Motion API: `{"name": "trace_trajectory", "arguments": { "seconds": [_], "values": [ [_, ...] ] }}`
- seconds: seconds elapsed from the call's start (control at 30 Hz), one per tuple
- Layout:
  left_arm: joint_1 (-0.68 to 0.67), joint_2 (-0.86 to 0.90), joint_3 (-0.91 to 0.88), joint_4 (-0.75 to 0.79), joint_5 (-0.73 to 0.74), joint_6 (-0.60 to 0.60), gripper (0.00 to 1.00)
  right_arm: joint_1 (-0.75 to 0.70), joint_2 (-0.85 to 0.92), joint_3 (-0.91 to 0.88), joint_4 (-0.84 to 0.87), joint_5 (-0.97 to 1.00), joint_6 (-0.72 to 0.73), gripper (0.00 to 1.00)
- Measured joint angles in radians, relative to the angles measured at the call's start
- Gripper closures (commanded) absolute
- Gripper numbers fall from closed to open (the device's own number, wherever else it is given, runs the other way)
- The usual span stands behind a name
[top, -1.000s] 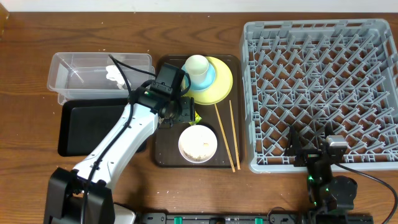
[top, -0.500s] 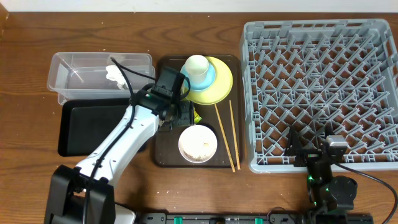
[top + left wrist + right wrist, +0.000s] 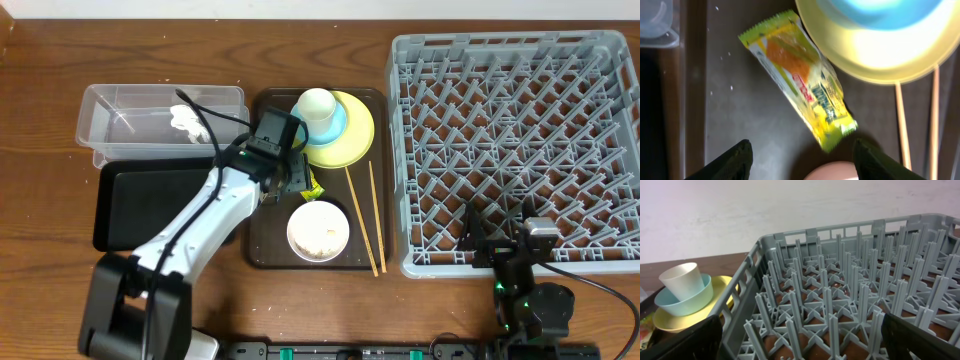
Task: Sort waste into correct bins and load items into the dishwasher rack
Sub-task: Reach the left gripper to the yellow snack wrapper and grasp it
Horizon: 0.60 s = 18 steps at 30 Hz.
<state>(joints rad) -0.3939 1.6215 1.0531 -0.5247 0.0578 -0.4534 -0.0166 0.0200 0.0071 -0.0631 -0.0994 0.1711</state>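
My left gripper (image 3: 291,181) hovers open over the brown serving tray (image 3: 262,245). The yellow-green-orange snack wrapper (image 3: 800,80) lies flat on the tray just ahead of my left gripper (image 3: 801,148), with nothing held. A few white crumbs (image 3: 731,88) dot the tray. The white bowl (image 3: 318,230) sits below the wrapper. The white cup (image 3: 317,108) stands in the light blue dish (image 3: 338,125) on the yellow plate (image 3: 352,140). Two chopsticks (image 3: 362,218) lie at the tray's right. The tissue (image 3: 185,122) rests in the clear tub (image 3: 130,105). My right gripper (image 3: 800,336) is open, low at the rack's (image 3: 520,150) near edge.
The black tray (image 3: 140,210) lies in front of the clear tub, left of the serving tray. The dishwasher rack fills the table's right side, its upright pegs (image 3: 840,295) directly in front of my right fingers.
My left arm has shifted slightly over the serving tray, staying above the wrapper. The right arm has not moved.
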Motion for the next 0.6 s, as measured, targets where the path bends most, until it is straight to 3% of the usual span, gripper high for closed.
{"name": "trace_trajectory", "arguments": {
  "seconds": [0.43,0.57,0.6],
  "values": [
    [0.0,0.217,0.0,0.171,-0.035,-0.029,0.39,0.0,0.0,0.0,0.0,0.0,0.0,0.01],
    [0.0,0.231,0.0,0.194,-0.048,-0.042,0.77,0.0,0.0,0.0,0.0,0.0,0.0,0.01],
    [0.0,0.232,0.0,0.194,-0.051,-0.041,0.81,0.0,0.0,0.0,0.0,0.0,0.0,0.01]
  ]
}}
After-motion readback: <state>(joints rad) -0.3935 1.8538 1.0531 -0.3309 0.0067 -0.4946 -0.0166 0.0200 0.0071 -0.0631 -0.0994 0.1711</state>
